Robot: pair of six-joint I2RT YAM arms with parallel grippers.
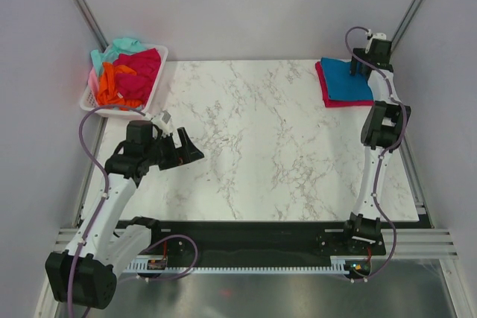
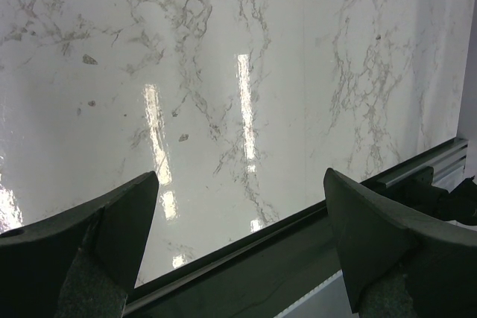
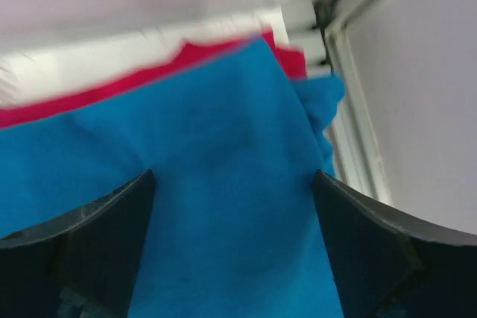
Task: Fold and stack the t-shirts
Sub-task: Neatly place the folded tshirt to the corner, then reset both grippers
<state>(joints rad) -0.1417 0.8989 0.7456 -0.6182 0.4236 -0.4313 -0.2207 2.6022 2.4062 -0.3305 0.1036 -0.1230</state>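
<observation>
The right gripper (image 3: 232, 176) is held spread, nothing pinched, close over the folded teal-blue t-shirt (image 1: 344, 80). This is laid on the crimson t-shirt (image 1: 343, 103) at the far right corner of the table (image 1: 261, 147), probably so that room is left for folding. The left gripper (image 2: 240, 176), also spread and empty, is held near the basket (image 1: 112, 111) of unfolded t-shirts (image 1: 130, 72) at the far left corner. No writing can be read.

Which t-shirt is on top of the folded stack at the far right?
The teal-blue t-shirt; it lies flat over the crimson t-shirt, which shows only as an edge beneath it. The open right gripper is above it.
</observation>
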